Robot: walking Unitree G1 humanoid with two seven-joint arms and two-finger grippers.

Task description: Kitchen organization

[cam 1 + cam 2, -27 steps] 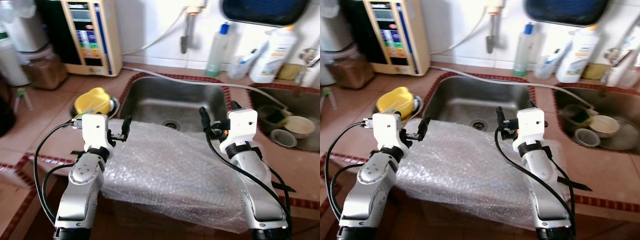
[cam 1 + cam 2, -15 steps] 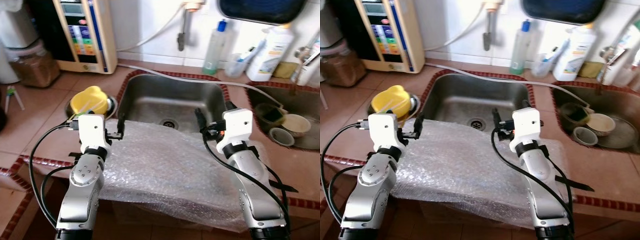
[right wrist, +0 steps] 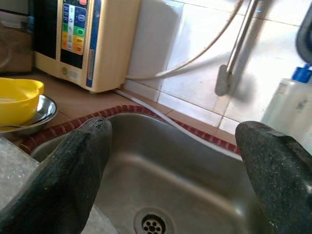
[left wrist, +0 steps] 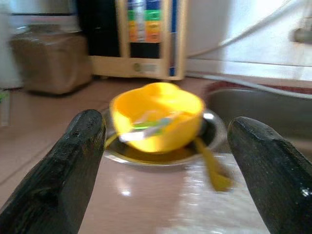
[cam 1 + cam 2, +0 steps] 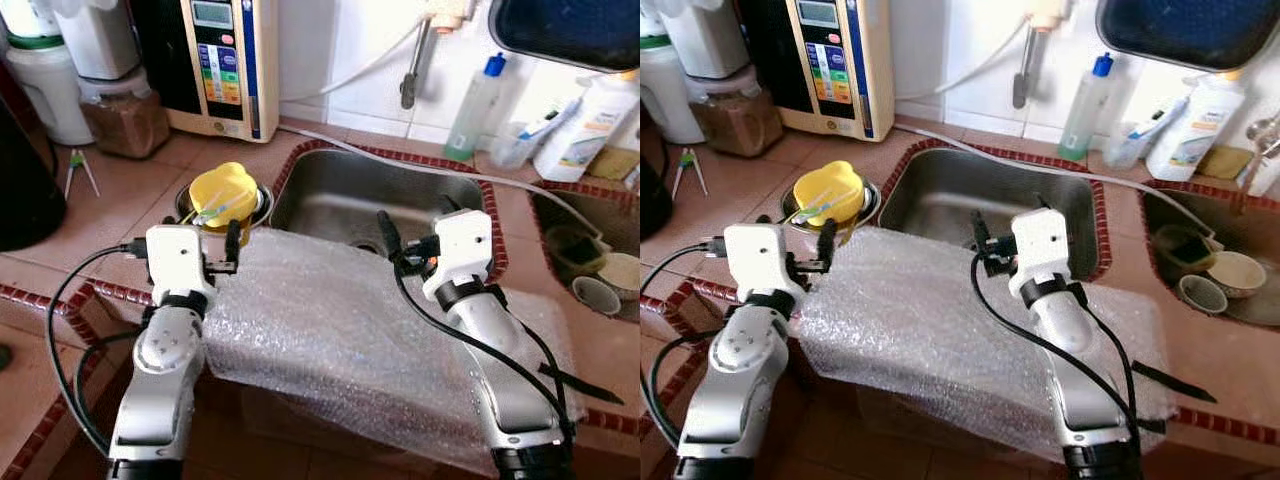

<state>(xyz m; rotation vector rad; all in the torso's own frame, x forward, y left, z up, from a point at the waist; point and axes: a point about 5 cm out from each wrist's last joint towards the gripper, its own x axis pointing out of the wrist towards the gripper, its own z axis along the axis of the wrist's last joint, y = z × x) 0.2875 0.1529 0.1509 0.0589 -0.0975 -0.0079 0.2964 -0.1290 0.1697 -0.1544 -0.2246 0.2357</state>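
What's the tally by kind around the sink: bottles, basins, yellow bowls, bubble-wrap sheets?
Bottles: 2, the blue-capped bottle and the white bottle
Basins: 2, the main basin and the right basin
Yellow bowl: 1
Bubble-wrap sheet: 1
Total: 6

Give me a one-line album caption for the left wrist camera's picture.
Open left gripper faces a yellow bowl sitting in a metal dish beside the sink.
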